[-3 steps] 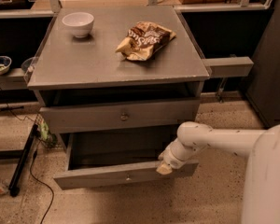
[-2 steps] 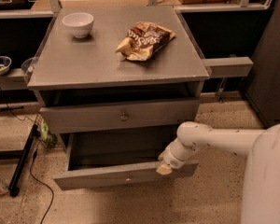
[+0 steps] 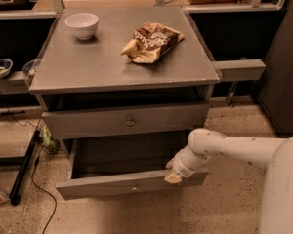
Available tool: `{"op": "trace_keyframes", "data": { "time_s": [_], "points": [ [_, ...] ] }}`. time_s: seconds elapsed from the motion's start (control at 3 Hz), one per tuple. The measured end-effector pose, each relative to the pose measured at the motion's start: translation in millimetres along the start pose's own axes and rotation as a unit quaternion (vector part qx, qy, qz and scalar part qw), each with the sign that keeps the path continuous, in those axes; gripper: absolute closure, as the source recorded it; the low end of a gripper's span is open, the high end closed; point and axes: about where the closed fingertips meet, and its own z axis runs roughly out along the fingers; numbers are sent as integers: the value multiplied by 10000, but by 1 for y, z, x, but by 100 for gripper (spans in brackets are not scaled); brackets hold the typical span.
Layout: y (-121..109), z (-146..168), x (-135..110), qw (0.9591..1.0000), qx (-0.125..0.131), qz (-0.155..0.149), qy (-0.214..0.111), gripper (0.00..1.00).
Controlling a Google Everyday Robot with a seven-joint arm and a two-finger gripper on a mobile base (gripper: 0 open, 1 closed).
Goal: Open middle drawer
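You see the middle drawer (image 3: 112, 185) standing well open, its dark inside showing behind the front, while the taller front (image 3: 88, 123) above it sits almost closed. Your gripper (image 3: 174, 175) is at the top edge of the open drawer's front, to the right of its small knob (image 3: 133, 189), with the white arm (image 3: 234, 147) reaching in from the right. On the grey surface (image 3: 88, 67) you have a white bowl (image 3: 82, 24) at the back left and a crumpled snack bag (image 3: 151, 42) to its right, apart from it.

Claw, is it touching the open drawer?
Touching. The camera view shows the claw on the open drawer, at its front's top edge, with no gap.
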Motion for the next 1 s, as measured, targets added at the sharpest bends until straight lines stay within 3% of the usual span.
{"op": "trace_keyframes", "data": {
  "time_s": [1.0],
  "points": [
    [8, -10, -3, 9998, -105, -141, -135, 100]
  ]
}}
